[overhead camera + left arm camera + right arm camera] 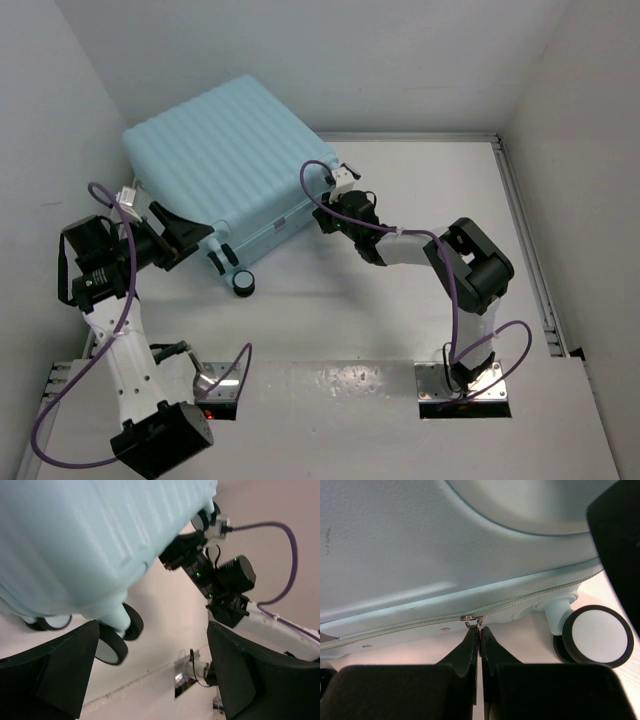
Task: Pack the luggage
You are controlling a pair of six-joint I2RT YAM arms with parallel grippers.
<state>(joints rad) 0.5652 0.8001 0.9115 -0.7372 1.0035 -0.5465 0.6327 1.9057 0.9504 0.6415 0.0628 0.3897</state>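
Note:
The pale light-blue ribbed luggage (220,165) lies closed and flat at the back left of the table, wheels toward me. My right gripper (480,630) is shut on the zipper pull (479,622) of the luggage's side zipper (530,600), near a wheel (597,636); in the top view it (325,215) sits at the luggage's right front edge. My left gripper (195,235) is open, its fingers (50,675) spread by the luggage's left front corner, next to the wheels (112,647). The luggage fills the upper left of the left wrist view (90,545).
White walls close in on the left, back and right. A metal rail (525,240) runs along the table's right side. One of the luggage's own wheels shows at its front. The arm bases (465,385) sit at the near edge.

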